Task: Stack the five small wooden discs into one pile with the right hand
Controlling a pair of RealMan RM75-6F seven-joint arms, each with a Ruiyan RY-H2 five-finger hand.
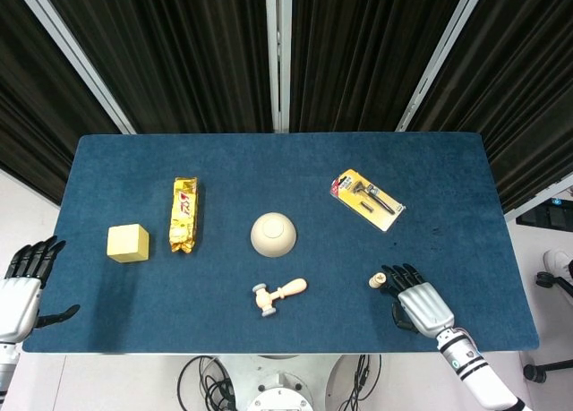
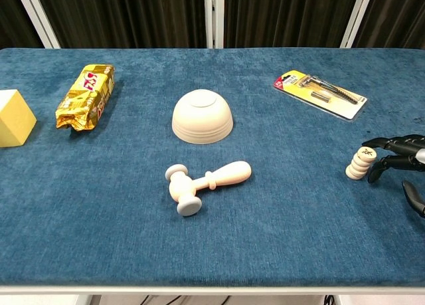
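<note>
The small wooden discs stand in one slightly leaning pile (image 1: 377,280) (image 2: 360,163) near the table's front right. My right hand (image 1: 416,299) (image 2: 402,155) lies on the cloth just right of the pile. Its dark fingers are spread and reach toward the pile, with the fingertips (image 2: 373,144) right at the pile's top and side. Whether they touch it I cannot tell, and nothing is held. My left hand (image 1: 22,277) hangs off the table's left edge with its fingers apart and nothing in it. It does not show in the chest view.
A wooden mallet (image 1: 279,296) (image 2: 204,183) lies at front centre, behind it an upturned wooden bowl (image 1: 273,235) (image 2: 202,117). A gold snack pack (image 1: 183,214) (image 2: 86,96) and a yellow block (image 1: 128,243) (image 2: 12,119) are at the left. A packaged razor (image 1: 368,199) (image 2: 321,93) lies at back right.
</note>
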